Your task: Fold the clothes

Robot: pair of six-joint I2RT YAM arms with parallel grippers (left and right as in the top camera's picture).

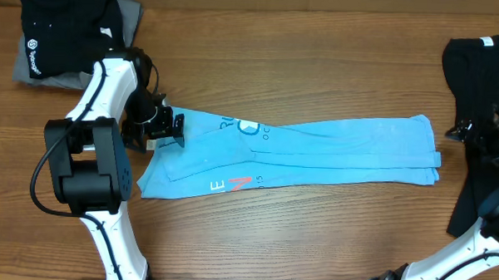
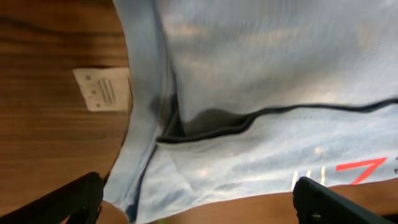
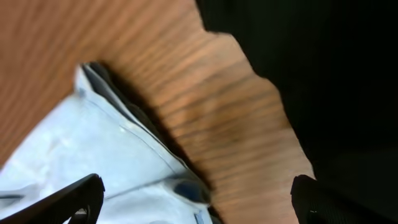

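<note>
Both left fingers [image 2: 326, 200] and right fingers [image 3: 326, 200] wide apart, empty, blue T-shirt [image 1: 332, 147] on wooden table [image 1: 313, 234]

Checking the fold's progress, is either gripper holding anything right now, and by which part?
Nothing is held. The left gripper is open above the light blue T-shirt; the right gripper is open too, empty.

Blue shirt [image 1: 316, 151] lies flat mid-table, folded lengthwise into a long band, white and red print near one end. Black shirt [image 1: 66, 30] sits bunched on grey shirt [image 1: 130, 19] in far corner. Black garment [image 1: 484, 90] crumpled at opposite edge.
</note>
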